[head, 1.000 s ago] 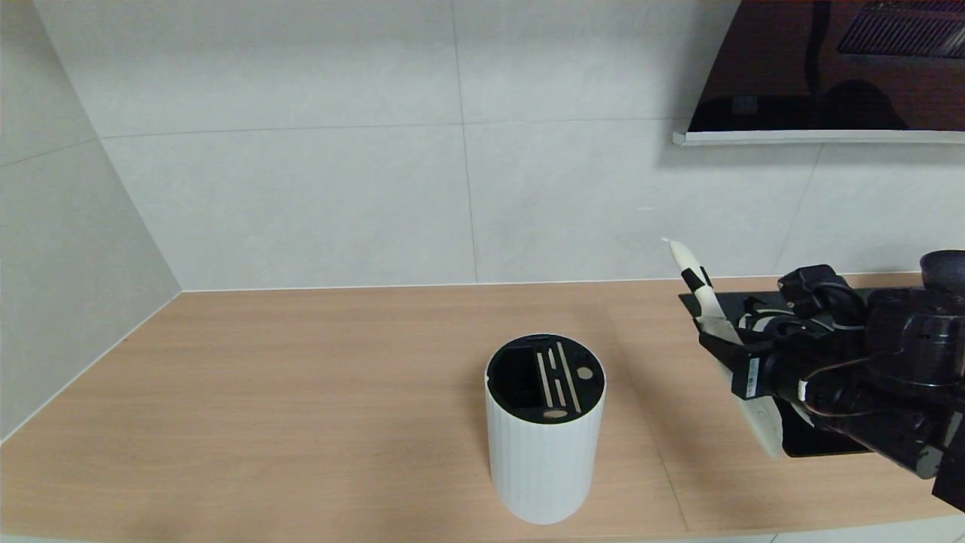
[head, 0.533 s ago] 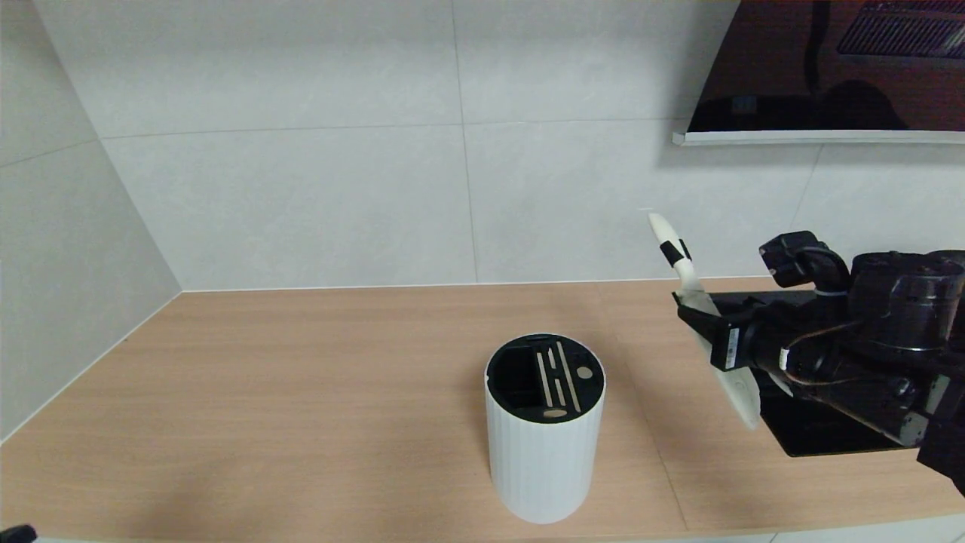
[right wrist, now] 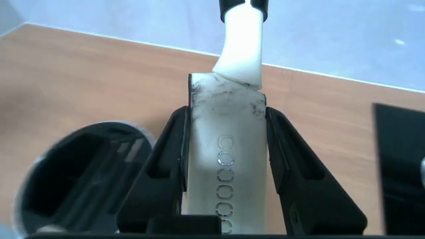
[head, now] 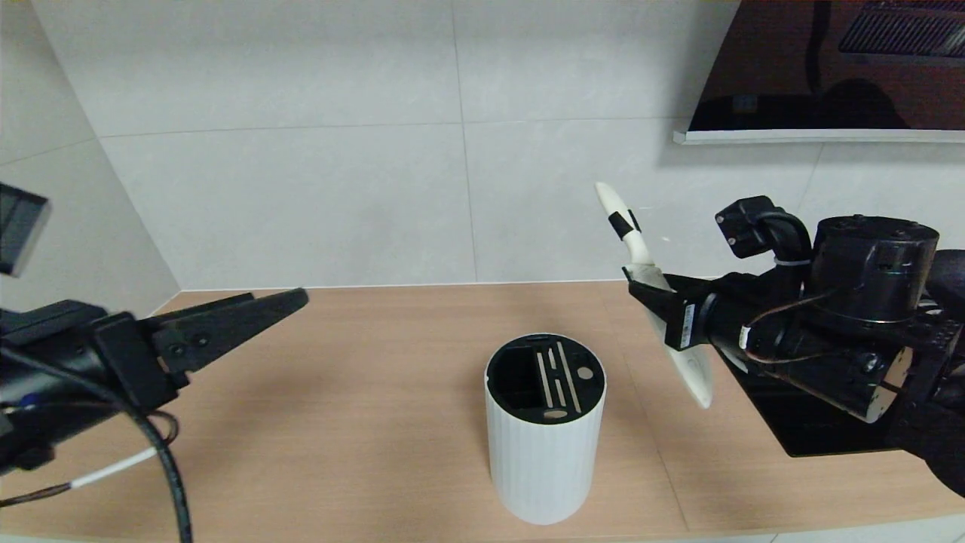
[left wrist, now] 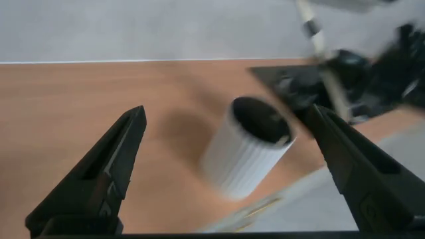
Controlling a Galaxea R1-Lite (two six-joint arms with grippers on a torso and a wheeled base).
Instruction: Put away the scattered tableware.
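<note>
The right claw (head: 667, 320) pinches a white knife (head: 695, 373) by the blade just below the handle, handle tilted upward. The tip hangs above the table (head: 339, 422), near the white ribbed knife holder (head: 544, 452) but apart from it. The left claw (head: 279, 299) hovers spread over the table's left side.

The holder (head: 544, 445) stands alone on the counter (head: 339, 422), with bare wood on every side and open air above its slotted top. To its right the knife (head: 687, 366), clamped in the right gripper (head: 654, 298), hangs tilted (clear of the rim). The left gripper (head: 277, 300) hovers well off to the left.
</note>
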